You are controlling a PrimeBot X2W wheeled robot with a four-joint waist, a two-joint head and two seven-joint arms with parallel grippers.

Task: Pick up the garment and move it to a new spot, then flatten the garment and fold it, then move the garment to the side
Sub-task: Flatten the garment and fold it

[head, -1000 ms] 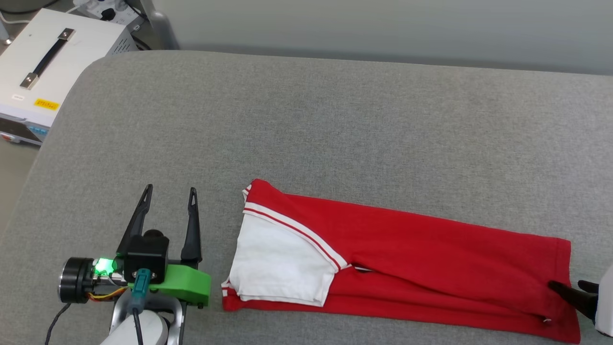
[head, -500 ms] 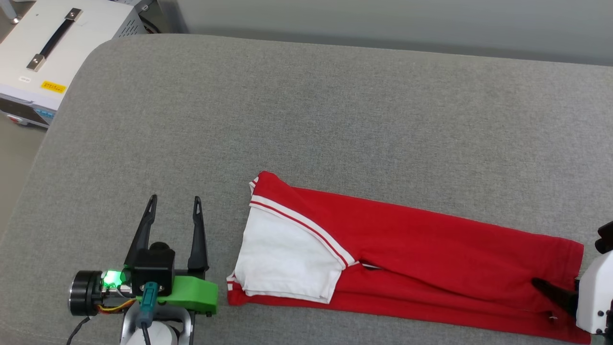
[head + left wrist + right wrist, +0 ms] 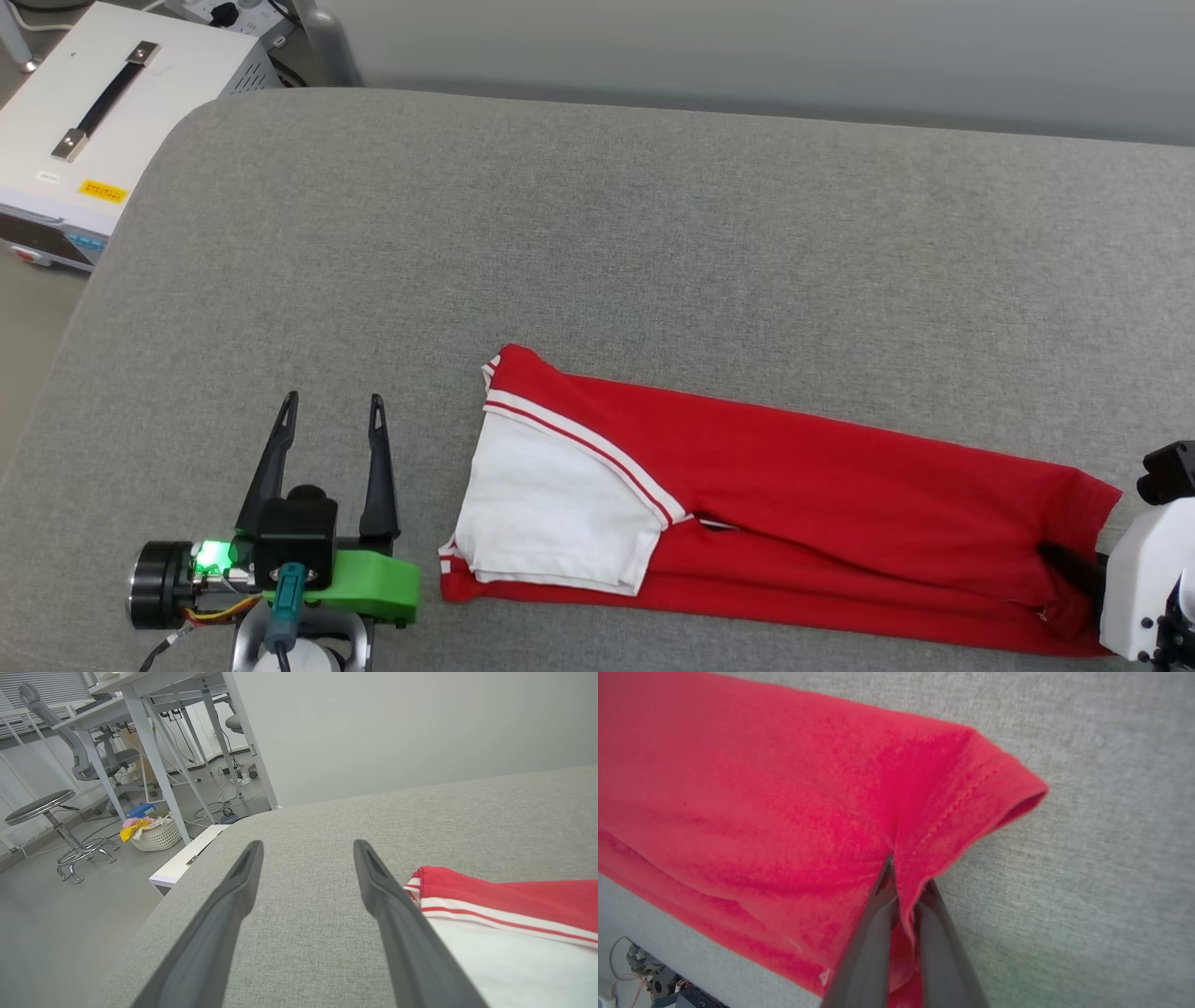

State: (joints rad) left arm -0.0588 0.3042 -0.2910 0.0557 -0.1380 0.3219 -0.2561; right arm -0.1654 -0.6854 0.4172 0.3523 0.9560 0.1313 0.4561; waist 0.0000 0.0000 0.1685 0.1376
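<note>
Seen from the head camera: garment (image 3: 794,504) folded into a long red strip across the near part of the grey padded surface (image 3: 597,233), with a white sleeve and striped trim at the left end and the hem at the right end. At that hem end, just one dark finger (image 3: 1064,560) under a bunched red corner, beside a white housing; grip not readable from that angle. Made plain by the right wrist camera: right gripper (image 3: 908,872) clamped on a pinched ridge of hem, cloth squeezed up between the two fingers, the corner beyond it still on the surface. Left gripper (image 3: 333,399) spread wide and holding nothing, parked just left of the sleeve and apart from it. Added by the left wrist camera: sleeve edge close beside one finger, and past the rounded end of the surface some desk legs (image 3: 154,756), a round stool (image 3: 39,805), a white basket (image 3: 156,835) with cloth in it, and cables on the floor. At upper left in the head view, a white box (image 3: 93,112) with a black handle, off the surface.
</note>
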